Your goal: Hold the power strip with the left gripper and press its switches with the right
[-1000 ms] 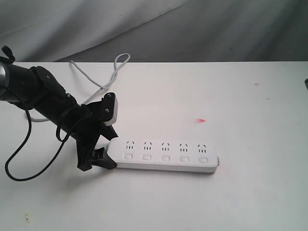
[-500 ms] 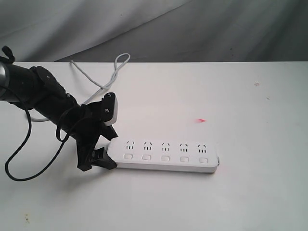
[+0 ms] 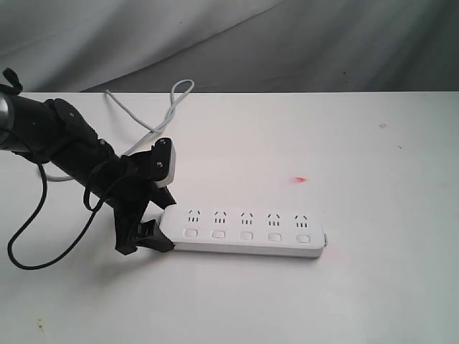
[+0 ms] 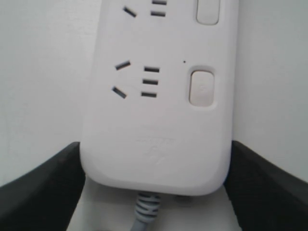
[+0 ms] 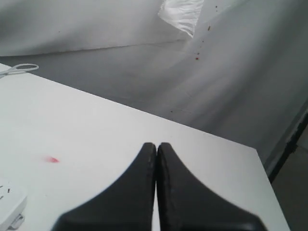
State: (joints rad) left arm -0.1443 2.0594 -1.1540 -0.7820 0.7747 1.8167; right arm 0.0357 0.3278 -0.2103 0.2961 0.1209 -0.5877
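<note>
The white power strip (image 3: 247,223) lies flat on the table, its row of switches (image 3: 246,235) along the near side. My left gripper (image 3: 163,222) is shut on its cord end, one black finger on each long side. In the left wrist view the strip (image 4: 159,120) fills the space between the fingers (image 4: 43,187), with two switches (image 4: 201,87) and the grey cord (image 4: 144,211) showing. My right gripper (image 5: 157,144) is shut on nothing above the bare table; it is out of the exterior view. A corner of the strip (image 5: 9,202) shows in the right wrist view.
The grey cord (image 3: 154,122) loops toward the table's back edge. A small red mark (image 3: 298,179) lies on the white table (image 3: 373,158) behind the strip. The left arm's black cable (image 3: 21,236) hangs in a loop at the left. Grey cloth forms the backdrop.
A dark sliver at the right edge of the exterior view one second ago is gone. The left gripper and the strip have not moved.
</note>
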